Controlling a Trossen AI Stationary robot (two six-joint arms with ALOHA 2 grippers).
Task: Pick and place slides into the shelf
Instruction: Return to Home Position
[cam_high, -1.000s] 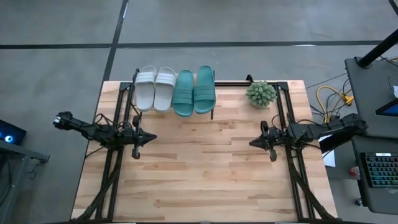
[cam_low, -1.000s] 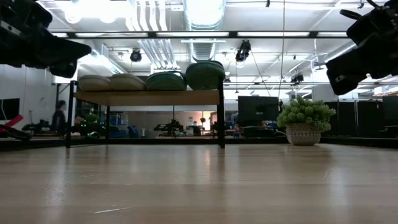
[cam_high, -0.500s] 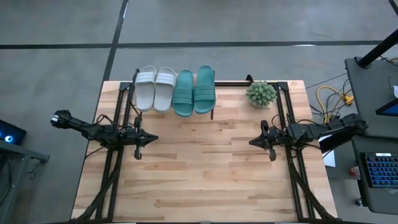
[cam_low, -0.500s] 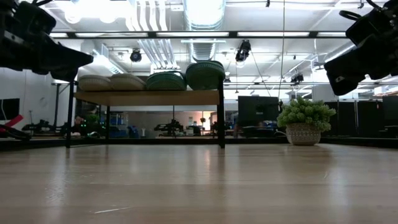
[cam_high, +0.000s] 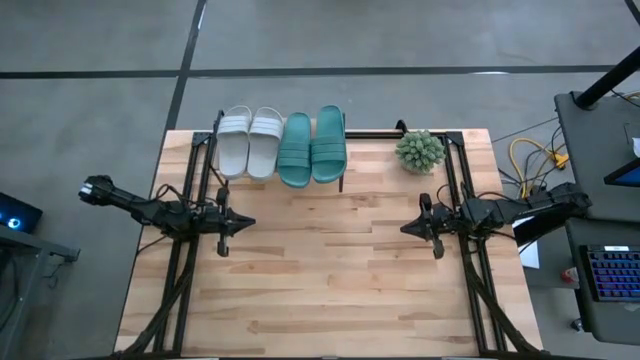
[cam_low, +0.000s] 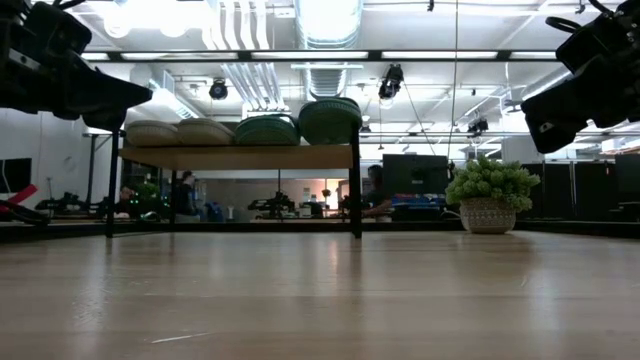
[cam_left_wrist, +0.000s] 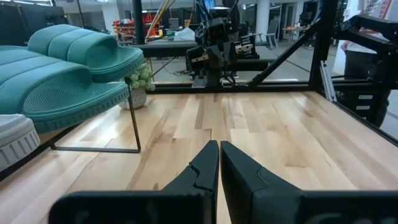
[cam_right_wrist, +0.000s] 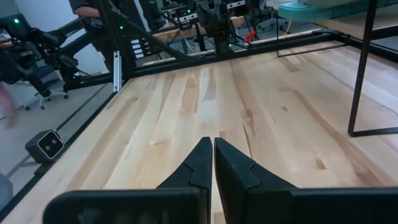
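Jaws clenched on both, nothing held: left gripper (cam_left_wrist: 217, 145) fingers pressed together, right gripper (cam_right_wrist: 208, 142) same. All four slides are on the shelf (cam_low: 240, 157), in one row, soles down, each touching the next. From the shelf's left end: two grey slides (cam_high: 249, 140), then two teal slides (cam_high: 311, 146). The outer teal one sits slightly further back than its mate. The slides cover most of the plank in the high view and overhang its front edge. In the left wrist view the teal pair is stacked in sight above a thin black leg, with a bit of a grey one at the frame edge. The shelf stands at the back edge of the table (cam_high: 330, 285), left of centre. A plant (cam_high: 419, 151) in a pot is just to the right of the shelf, apart from it. The left gripper (cam_high: 243, 221) is over the table's left side, in front of the shelf's left end and well apart from it, pointing toward the table centre. The right gripper (cam_high: 406, 229) is over the right side, in front of the plant, pointing back at the left one. In the low view both are lifted off the wood, at the upper corners. Rest of the tabletop bare. Behind the shelf there are people in the room, too small to detail.
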